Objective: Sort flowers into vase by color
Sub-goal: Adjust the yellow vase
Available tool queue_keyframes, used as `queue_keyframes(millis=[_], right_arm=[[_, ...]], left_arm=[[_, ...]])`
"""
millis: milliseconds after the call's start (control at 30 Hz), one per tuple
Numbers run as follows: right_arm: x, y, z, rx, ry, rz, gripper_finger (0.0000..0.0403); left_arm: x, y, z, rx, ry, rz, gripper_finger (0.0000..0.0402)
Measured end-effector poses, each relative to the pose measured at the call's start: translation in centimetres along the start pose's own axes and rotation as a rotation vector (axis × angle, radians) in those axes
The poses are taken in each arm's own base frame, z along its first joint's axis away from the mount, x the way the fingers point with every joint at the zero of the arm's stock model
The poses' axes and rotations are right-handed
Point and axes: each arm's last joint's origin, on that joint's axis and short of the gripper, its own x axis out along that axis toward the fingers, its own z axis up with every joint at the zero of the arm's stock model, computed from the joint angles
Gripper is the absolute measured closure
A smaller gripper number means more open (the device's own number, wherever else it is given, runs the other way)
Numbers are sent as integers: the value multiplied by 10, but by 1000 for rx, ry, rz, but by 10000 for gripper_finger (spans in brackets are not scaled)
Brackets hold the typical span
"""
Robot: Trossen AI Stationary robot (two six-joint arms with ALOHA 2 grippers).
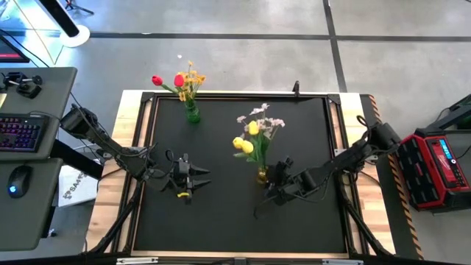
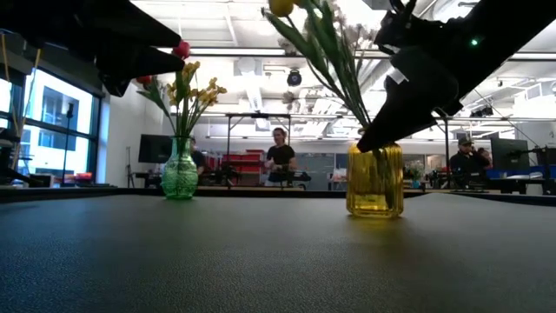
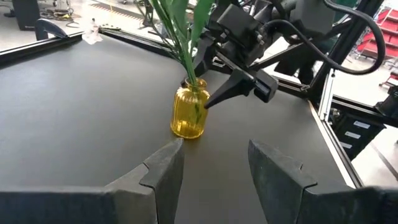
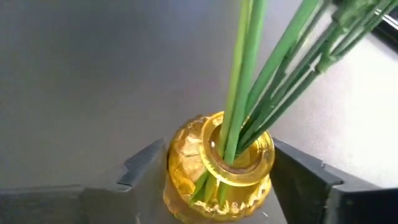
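Yellow ribbed glass vase [image 4: 219,165] holds the yellow tulips [image 1: 247,140] and pale blossom sprig [image 1: 261,118]; the right gripper [image 4: 217,171] straddles it, fingers spread, grasping nothing. Any sideways nudge could tip that top-heavy vase. Well left of it, the left gripper [image 3: 214,171] waits, released.

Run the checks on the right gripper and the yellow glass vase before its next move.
1. Right gripper open, fingers either side of the yellow glass vase: ok.
2. Vase upright on the black table mat: ok.
3. Green stems inside the vase mouth: ok.
4. Fingers clear of the vase: cannot tell.
5. Left gripper open, apart from the vase: ok.
6. Green glass vase with red blooms out of the way: ok.
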Motion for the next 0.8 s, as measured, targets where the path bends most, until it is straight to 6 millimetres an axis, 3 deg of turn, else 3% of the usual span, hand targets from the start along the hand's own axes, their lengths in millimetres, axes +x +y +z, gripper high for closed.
queue_keyframes(millis=[500,800], right_arm=[[-6,-3,5,15,-8,7,262],[-7,-6,4,-9,-27,-41,275]], left_arm=[[0,0,0,-2,0,0,234],[0,0,0,-1,0,0,234]])
